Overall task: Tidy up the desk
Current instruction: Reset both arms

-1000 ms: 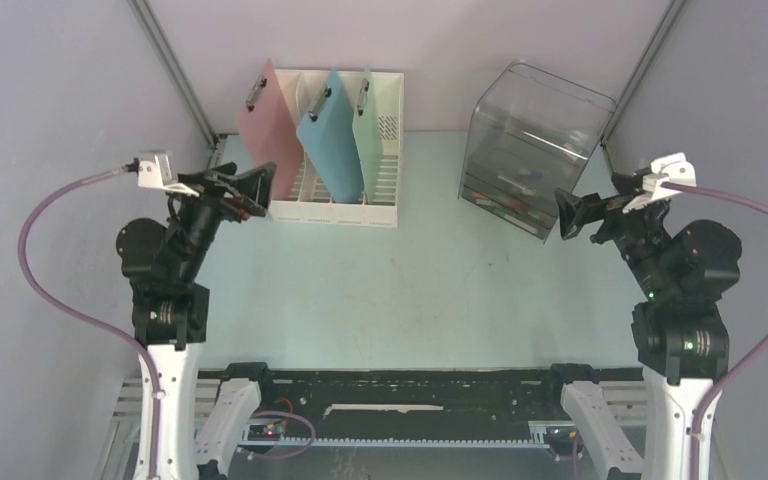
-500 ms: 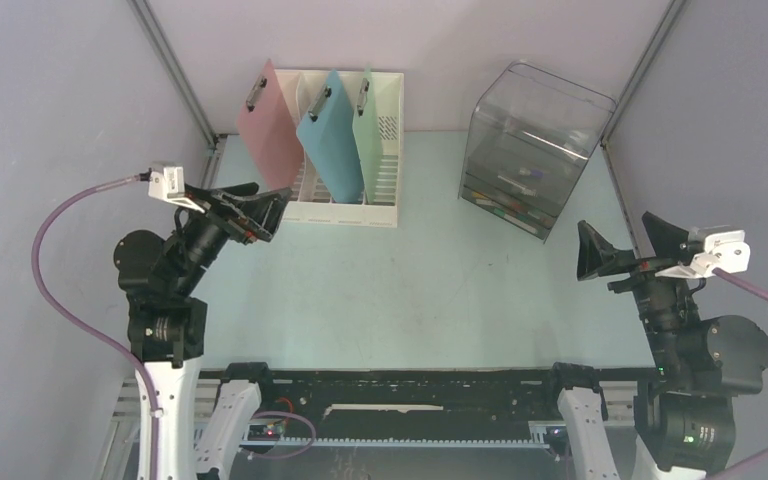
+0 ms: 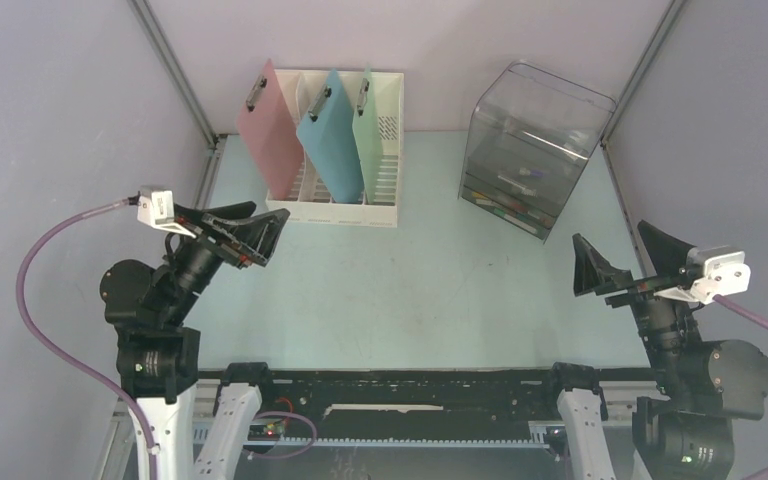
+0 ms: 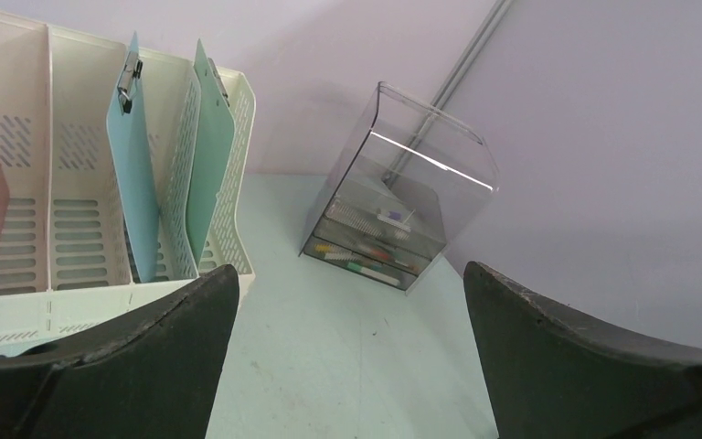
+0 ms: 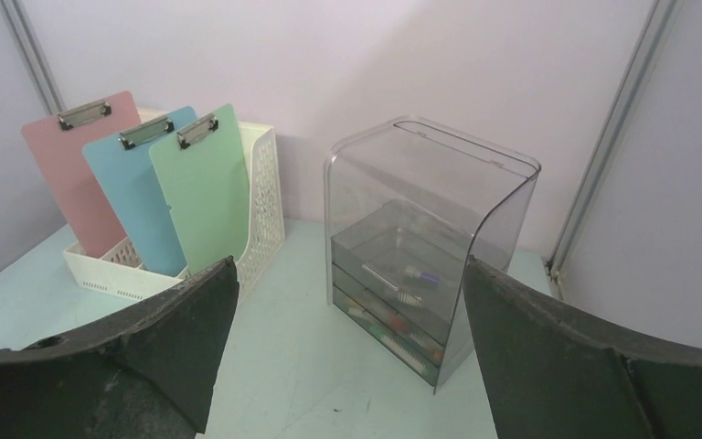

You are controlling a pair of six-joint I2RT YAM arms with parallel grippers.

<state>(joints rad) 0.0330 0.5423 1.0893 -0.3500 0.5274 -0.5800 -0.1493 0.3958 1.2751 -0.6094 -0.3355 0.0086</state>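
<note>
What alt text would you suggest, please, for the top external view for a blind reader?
The left end effector and right end effector hang open and empty over a pale green desk. At the back stand a white file rack with a pink clipboard, a blue clipboard and a green clipboard, and a clear drawer unit.

Drawer contents [image 5: 400, 285] — tiny, indistinct

Left arm [image 3: 155, 300]: folded at the near-left corner, wrist raised and angled toward the far right. Left claw [image 3: 266, 220]: jaws spread wide, nothing between them. Right arm [image 3: 695, 355]: folded at the near-right corner, wrist raised and angled toward the far left. Right claw [image 3: 612, 238]: jaws spread wide, nothing held. Neither claw touches anything.
</note>
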